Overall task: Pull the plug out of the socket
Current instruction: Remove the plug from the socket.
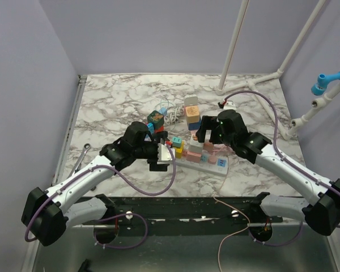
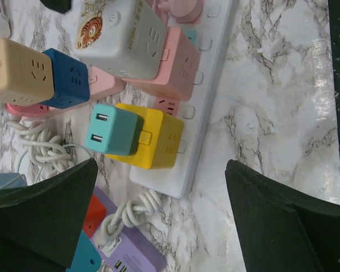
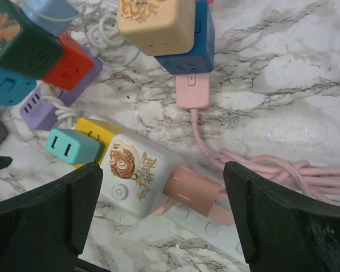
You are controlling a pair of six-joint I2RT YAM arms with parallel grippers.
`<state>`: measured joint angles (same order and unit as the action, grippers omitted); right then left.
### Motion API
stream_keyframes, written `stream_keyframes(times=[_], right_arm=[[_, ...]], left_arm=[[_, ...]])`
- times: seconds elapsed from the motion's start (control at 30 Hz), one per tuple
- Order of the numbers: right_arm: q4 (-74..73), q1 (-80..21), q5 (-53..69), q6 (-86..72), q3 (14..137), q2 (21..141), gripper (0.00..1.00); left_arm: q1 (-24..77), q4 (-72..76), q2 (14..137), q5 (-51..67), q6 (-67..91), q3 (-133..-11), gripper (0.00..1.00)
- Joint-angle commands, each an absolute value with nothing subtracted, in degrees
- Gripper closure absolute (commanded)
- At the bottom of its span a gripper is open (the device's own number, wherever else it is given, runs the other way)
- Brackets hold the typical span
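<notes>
A white power strip (image 1: 208, 162) lies on the marble table and carries several cube adapters. In the right wrist view a pink round plug (image 3: 190, 190) sits in the strip (image 3: 211, 228) next to a white tiger-print cube (image 3: 133, 172). My right gripper (image 3: 163, 220) is open and hovers over them, with its fingers on either side of the plug and cube, not touching. My left gripper (image 2: 161, 215) is open above the strip's near end (image 2: 175, 181), close to a yellow cube (image 2: 157, 137) with a teal adapter (image 2: 109, 129) on it. Both grippers show in the top view, left (image 1: 161, 156) and right (image 1: 206, 134).
A purple strip (image 2: 131, 256) with a knotted white cable (image 2: 122, 212) lies left of the white strip. A beige cube (image 3: 156, 20) on a blue cube (image 3: 196, 52) sits on a pink strip (image 3: 192, 90); its coiled pink cable (image 3: 275, 170) lies to the right. White pipes (image 1: 233, 45) stand behind.
</notes>
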<state>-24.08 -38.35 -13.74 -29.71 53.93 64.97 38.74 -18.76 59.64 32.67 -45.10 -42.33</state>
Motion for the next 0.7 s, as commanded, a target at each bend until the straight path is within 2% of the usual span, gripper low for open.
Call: stream_keyframes(times=[0.0, 0.2, 0.33, 0.5, 0.67], right_arm=[[-21.35, -40.33, -10.42, -25.59, 54.86, 69.16, 0.02], [-22.37, -43.51, -13.7, -21.96, 56.77, 70.72, 0.01], [-21.65, -46.4, -15.27, -19.02, 58.07, 69.19, 0.0], [-20.38, -48.84, -14.45, -13.99, 61.78, 71.29, 0.01], [-18.14, -49.04, -9.6, -9.01, 64.5, 76.9, 0.07]], left_arm=[[38.94, -12.87, 64.34, 34.58, -43.64, -45.56, 0.01], [38.94, -13.83, 66.69, 35.5, -45.13, -45.43, 0.01], [38.94, -11.98, 65.91, 34.59, -40.83, -44.02, 0.01], [36.98, -9.01, 59.44, 32.05, -35.46, -39.85, 0.01], [33.92, -10.79, 52.17, 31.64, -30.68, -36.07, 0.02]])
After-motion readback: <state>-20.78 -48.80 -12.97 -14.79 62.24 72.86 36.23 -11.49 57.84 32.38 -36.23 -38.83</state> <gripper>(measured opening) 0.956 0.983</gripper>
